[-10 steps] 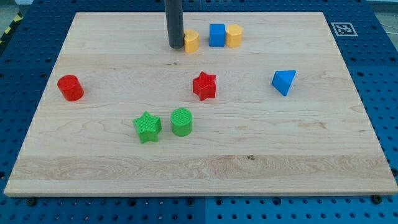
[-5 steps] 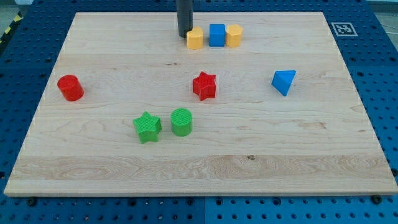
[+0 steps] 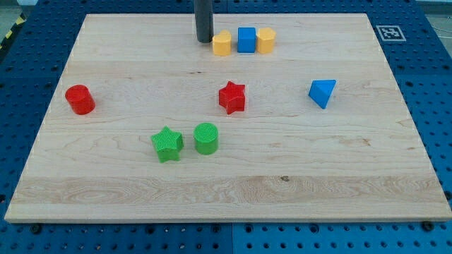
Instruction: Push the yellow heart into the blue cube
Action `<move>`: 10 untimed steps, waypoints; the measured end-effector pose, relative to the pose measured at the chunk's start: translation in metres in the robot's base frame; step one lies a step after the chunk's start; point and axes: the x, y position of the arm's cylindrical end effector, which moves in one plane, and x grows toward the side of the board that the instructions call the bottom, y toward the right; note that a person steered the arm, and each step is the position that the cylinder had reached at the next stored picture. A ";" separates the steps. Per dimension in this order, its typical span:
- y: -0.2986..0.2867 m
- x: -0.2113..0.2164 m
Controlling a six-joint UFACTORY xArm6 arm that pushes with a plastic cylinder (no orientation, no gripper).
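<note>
The yellow heart [image 3: 222,44] sits near the view's top, close to the left side of the blue cube [image 3: 246,39]; a small gap is left between them. A second yellow block [image 3: 265,40] stands against the cube's right side. My tip [image 3: 204,39] is the end of the dark rod, just left of the yellow heart, with a small gap between them.
A red star [image 3: 232,97] sits mid-board. A blue triangular block [image 3: 322,92] lies at the right. A red cylinder [image 3: 80,99] stands at the left. A green star [image 3: 167,144] and a green cylinder [image 3: 206,137] sit lower centre. The wooden board [image 3: 106,183] lies on a blue pegboard.
The yellow heart has moved right, toward the blue cube. My tip pushed right and up with it, then drew back a little to the left.
</note>
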 end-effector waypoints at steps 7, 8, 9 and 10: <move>0.024 0.043; 0.034 0.043; 0.037 0.043; 0.038 0.043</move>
